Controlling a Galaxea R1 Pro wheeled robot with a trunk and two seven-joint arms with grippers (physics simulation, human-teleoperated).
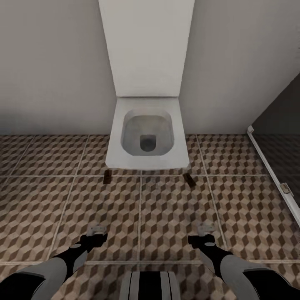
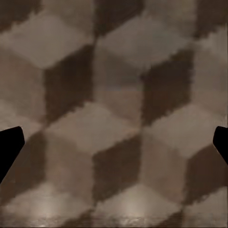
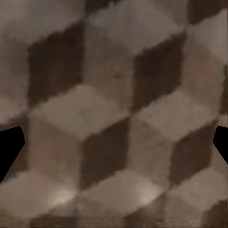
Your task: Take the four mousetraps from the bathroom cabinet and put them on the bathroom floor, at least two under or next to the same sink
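Two mousetraps lie flat on the bathroom floor [image 1: 166, 216], small brown boards at the toilet's front corners: one on the left [image 1: 107, 176], one on the right [image 1: 189, 179]. My left gripper [image 1: 98, 230] hovers low over the cube-pattern tiles, about a tile short of the left trap. It is open, with nothing but tile between its fingertips [image 2: 9, 147]. My right gripper [image 1: 204, 230] hangs the same way short of the right trap, open and empty, with its dark fingertips [image 3: 9, 147] at the frame edges. The cabinet and the bathroom sink are out of view.
A white toilet [image 1: 146, 137] with its lid up stands against the pale back wall [image 1: 50, 66], straight ahead. A dark glass partition with a white bottom rail [image 1: 271, 171] runs along the right. My trunk [image 1: 150, 285] shows at the bottom.
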